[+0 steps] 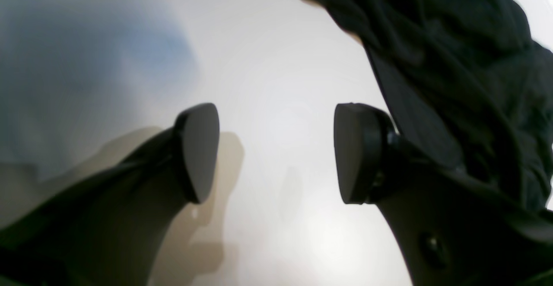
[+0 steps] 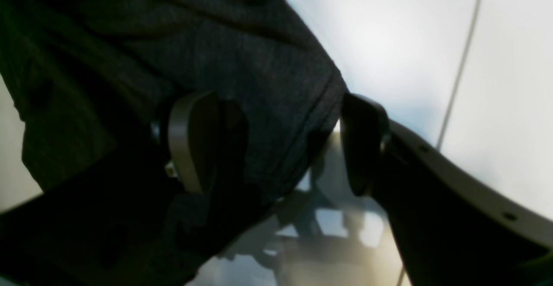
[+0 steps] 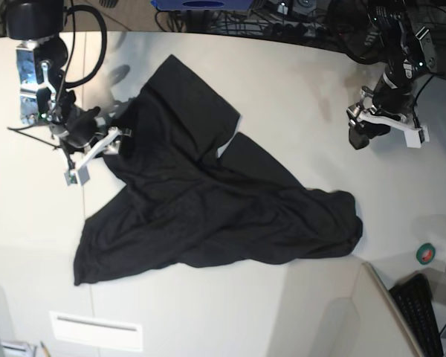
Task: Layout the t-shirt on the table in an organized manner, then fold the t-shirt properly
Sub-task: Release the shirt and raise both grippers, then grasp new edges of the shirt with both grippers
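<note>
Your black soft fabric t-shirt (image 3: 208, 208) lies crumpled across the off-white counter (image 3: 297, 97). Your right gripper (image 2: 276, 147) stands released, fabric edge between its jaws. Your left gripper (image 1: 276, 152) is released, empty, beside the shirt.

One t-shirt (image 3: 208, 216) lies on the one table (image 3: 282, 97). Two grippers show: the right gripper (image 3: 97, 149) at the t-shirt's edge, the left gripper (image 3: 383, 126) well apart from it. Beyond the t-shirt sits one small green round thing (image 3: 425, 253), perhaps a tape roll.
</note>
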Robot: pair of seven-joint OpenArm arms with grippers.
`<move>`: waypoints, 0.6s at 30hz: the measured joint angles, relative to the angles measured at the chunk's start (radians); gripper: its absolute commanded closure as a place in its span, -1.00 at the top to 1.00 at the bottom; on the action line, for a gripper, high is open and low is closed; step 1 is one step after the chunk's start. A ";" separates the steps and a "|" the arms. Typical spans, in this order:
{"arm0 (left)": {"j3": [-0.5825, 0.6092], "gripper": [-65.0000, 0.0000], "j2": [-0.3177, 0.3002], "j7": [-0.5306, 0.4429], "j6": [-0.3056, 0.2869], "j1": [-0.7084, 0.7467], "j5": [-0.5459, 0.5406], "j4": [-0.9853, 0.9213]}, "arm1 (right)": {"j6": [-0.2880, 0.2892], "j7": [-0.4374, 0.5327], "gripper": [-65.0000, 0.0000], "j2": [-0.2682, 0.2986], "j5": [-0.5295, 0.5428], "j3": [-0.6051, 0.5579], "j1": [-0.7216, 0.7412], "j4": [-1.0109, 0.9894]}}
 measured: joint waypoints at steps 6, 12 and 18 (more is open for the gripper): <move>0.001 0.22 0.003 -0.042 0.005 -0.077 0.007 -0.150 | 0.168 -0.013 -0.41 -0.029 -0.003 0.004 -0.026 -0.008; -0.001 0.22 -0.006 -0.058 0.004 -0.225 0.003 -0.275 | 0.194 -0.031 -1.00 -0.029 -0.006 0.003 -0.026 -0.022; -0.006 0.22 -0.021 -0.061 0.007 -0.373 -0.001 -0.447 | 0.192 -0.082 -1.00 -0.027 0.003 0.006 -0.025 -0.013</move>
